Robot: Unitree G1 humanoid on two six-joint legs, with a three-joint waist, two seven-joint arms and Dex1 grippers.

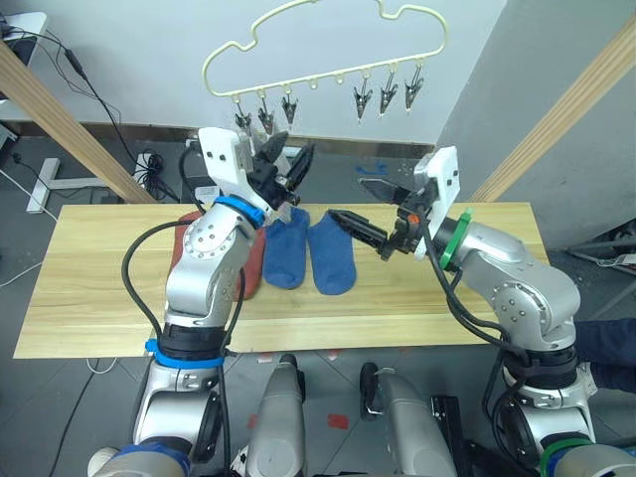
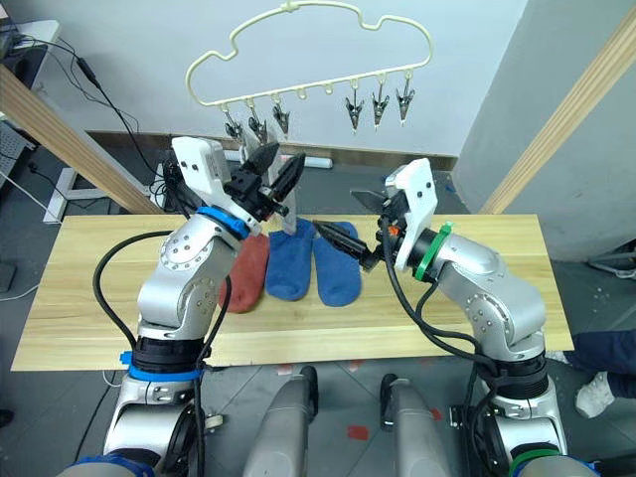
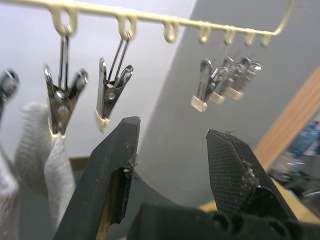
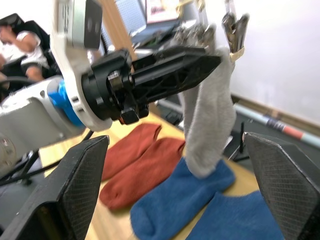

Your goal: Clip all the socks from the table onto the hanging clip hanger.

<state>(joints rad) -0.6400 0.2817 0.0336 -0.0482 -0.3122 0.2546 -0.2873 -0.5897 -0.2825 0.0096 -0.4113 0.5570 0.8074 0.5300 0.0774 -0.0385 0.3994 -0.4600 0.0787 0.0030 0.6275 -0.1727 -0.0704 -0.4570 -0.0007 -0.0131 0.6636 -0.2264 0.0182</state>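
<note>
Socks first: we count two blue socks (image 1: 310, 253) and two rust-red socks (image 4: 140, 167) lying flat on the plank table (image 1: 99, 298), while soft grey socks (image 4: 207, 125) hang clipped to the wire hanger (image 1: 323, 50). Left gripper (image 3: 172, 150) raised by the metal clips (image 3: 112, 97), fingers apart, empty. Right gripper (image 1: 366, 214) wide open, empty, above the blue pair, likely for the next pick.

Clip hanger (image 1: 328, 50) hanging above far bench (image 1: 99, 298) edge, socks (image 1: 308, 253) side by side at bench middle, two socks (image 4: 207, 125) clipped on hanger
</note>
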